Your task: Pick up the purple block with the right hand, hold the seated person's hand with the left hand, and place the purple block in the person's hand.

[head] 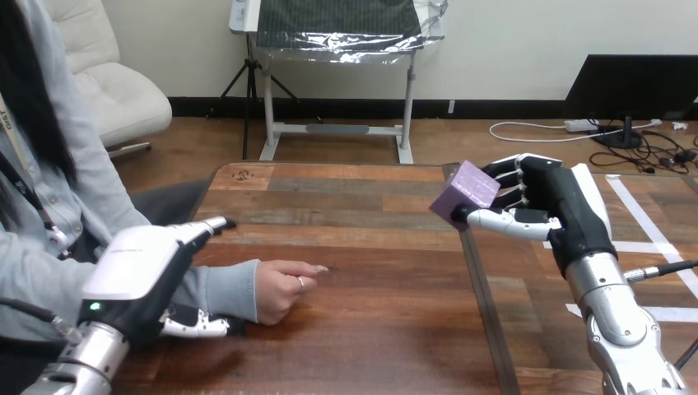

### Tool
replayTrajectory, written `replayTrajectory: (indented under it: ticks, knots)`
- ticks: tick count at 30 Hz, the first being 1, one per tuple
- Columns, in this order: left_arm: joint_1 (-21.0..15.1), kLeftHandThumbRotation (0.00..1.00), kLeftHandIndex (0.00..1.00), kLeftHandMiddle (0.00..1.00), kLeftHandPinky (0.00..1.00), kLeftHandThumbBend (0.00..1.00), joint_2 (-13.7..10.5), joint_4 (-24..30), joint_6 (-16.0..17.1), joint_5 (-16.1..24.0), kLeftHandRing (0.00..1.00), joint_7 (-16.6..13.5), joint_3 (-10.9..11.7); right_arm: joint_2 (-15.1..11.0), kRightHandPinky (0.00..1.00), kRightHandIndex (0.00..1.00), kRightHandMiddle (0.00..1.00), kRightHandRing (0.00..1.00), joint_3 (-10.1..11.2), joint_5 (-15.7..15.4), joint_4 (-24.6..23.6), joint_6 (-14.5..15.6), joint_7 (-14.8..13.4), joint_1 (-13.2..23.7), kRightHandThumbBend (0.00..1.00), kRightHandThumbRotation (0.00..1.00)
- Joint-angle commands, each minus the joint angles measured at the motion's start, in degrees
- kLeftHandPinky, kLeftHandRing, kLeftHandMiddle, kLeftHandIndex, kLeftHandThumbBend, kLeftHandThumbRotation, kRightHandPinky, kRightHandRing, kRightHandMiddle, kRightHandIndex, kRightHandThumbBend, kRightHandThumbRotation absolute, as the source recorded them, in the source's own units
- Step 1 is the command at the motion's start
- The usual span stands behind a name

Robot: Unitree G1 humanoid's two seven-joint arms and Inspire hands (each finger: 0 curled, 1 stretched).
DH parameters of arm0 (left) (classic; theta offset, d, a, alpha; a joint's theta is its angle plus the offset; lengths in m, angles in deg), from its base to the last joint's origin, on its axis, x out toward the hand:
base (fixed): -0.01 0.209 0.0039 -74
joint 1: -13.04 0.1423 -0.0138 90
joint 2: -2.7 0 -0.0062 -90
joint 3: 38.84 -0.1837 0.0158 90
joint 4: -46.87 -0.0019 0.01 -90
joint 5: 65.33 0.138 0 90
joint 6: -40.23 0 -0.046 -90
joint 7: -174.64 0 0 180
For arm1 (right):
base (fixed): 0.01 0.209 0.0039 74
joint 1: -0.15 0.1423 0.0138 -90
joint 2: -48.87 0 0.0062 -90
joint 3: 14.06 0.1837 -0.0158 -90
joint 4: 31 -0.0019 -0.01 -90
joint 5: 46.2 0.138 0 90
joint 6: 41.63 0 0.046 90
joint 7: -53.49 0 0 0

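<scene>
My right hand (550,207) is raised above the table's right part and shut on the purple block (465,196), pinched between thumb and fingers. The block hangs clear of the tabletop. The person's hand (282,285) rests on the table at the left, one finger pointing right, the palm turned down. My left hand (140,273) sits over the person's forearm near the wrist, its fingers stretched straight above the sleeve and its thumb lying along the near side of the sleeve. Its grip on the forearm is not visible.
The wooden table (362,247) has a seam running front to back right of centre, under the block. The person sits at the left side.
</scene>
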Motion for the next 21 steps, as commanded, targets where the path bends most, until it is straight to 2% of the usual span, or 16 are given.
replayTrajectory:
  ticks: [1, 6, 21]
  knots:
    - [-6.0, 0.27, 0.82, 0.79, 0.71, 1.0, -1.7, -3.4, -0.1, 0.7, 0.77, -1.5, -2.6, 0.4, 0.39, 0.51, 0.5, 0.44, 1.5, 1.4, -1.2, -2.6, 0.9, 1.3, 0.77, 0.0]
    - [-8.0, 0.25, 0.8, 0.77, 0.68, 1.0, -1.9, -5.9, -0.7, 1.1, 0.74, -1.0, -4.5, 0.9, 0.38, 0.51, 0.5, 0.43, 1.8, 2.5, -1.6, -3.2, 2.2, 0.8, 0.77, 0.0]
    - [-11.6, 0.11, 0.73, 0.7, 0.61, 1.0, -2.0, -10.2, -0.9, 0.9, 0.66, 1.8, -8.2, 1.6, 0.36, 0.5, 0.49, 0.41, 2.5, 4.0, -4.0, -3.0, 4.0, -0.6, 0.77, 0.0]
